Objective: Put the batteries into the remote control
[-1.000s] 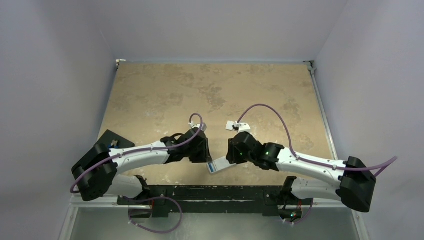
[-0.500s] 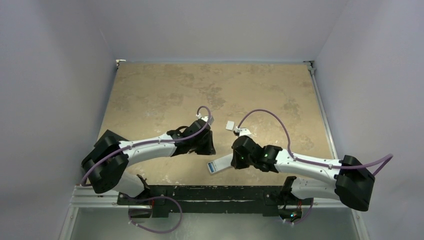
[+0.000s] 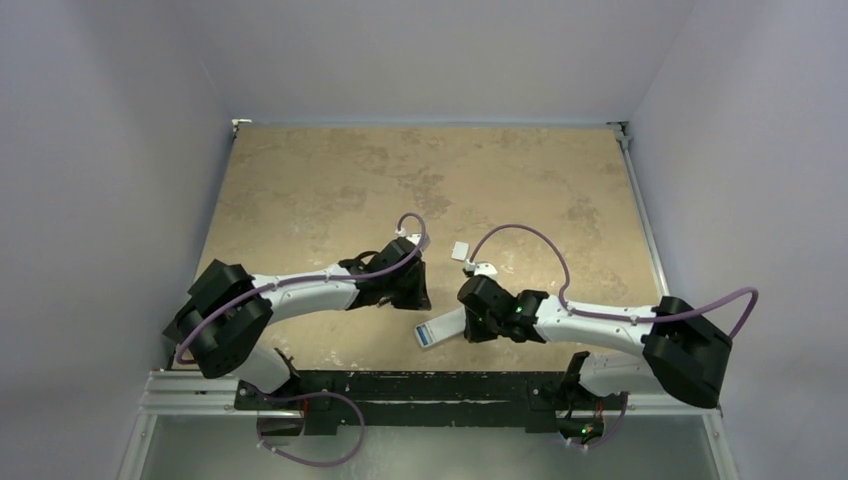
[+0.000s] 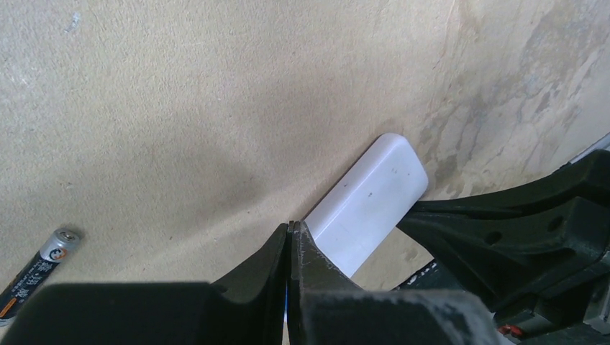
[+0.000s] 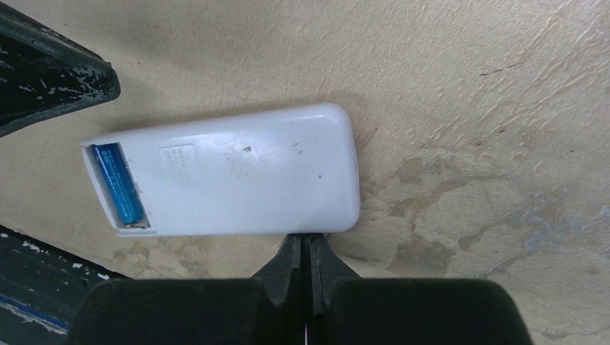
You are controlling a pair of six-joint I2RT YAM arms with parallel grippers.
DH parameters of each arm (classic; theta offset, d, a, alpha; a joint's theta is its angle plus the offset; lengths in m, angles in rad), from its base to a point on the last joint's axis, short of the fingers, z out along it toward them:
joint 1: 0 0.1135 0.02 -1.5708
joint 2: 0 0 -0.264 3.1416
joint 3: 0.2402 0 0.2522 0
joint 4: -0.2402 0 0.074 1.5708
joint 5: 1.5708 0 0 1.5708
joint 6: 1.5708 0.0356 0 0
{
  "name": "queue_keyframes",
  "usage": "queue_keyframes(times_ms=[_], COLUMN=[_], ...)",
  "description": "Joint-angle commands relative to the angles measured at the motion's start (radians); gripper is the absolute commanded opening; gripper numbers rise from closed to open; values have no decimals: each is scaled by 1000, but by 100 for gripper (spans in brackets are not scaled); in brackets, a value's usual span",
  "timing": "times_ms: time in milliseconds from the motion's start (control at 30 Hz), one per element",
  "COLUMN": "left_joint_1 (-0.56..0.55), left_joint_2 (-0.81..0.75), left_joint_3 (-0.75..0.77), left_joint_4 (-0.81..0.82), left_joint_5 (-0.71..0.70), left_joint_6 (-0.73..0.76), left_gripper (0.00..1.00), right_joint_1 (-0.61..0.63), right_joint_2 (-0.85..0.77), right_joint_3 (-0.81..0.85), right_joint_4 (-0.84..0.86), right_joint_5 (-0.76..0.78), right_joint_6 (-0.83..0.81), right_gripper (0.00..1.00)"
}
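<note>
The remote control (image 5: 237,180) lies back up on the table, a white oblong, also seen from above (image 3: 441,329). Its battery bay at one end is uncovered, with the blue battery (image 5: 119,183) lying in it. My right gripper (image 5: 309,241) is shut and empty, its tips against the remote's long edge. In the left wrist view the remote (image 4: 370,198) lies just right of my left gripper (image 4: 291,228), which is shut on nothing. The dark battery (image 4: 39,269) lies loose on the table at that view's lower left.
A small white square piece (image 3: 461,250) lies on the table just beyond the two grippers. The right arm's black body (image 4: 532,230) crowds the remote's far side in the left wrist view. The tan table (image 3: 420,170) stretches away behind.
Both grippers have closed from partly open. The left gripper drew back from the remote's end, away from the near edge. The right arm's elbow swung left; the remote stayed put.
</note>
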Motion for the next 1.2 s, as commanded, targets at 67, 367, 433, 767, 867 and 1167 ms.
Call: queue_keyframes(times_ms=[67,367,433,767,867,1167], left_joint_1=[4,4,4,4,4,4], left_joint_2=[30,19,5,-79,-105,-225], left_joint_3=[-26,-79,-93,-156,-165,-165], left_joint_4=[8,17,16,3,-12,-91], left_joint_5=[19,28,28,30,25,-22], left_joint_6=[38,28,23,-4,-8,-18], left_gripper=[0,0,0,0,0,11], right_joint_1=[0,0,0,0,0,0], right_joint_2=[33,89,102,161,174,147], right_joint_3=[10,44,53,113,140,246], right_joint_4=[52,95,103,112,95,-19], right_joint_5=[7,22,19,11,23,115], right_joint_6=[24,34,38,12,-8,-94], right_gripper=[0,0,0,0,0,10])
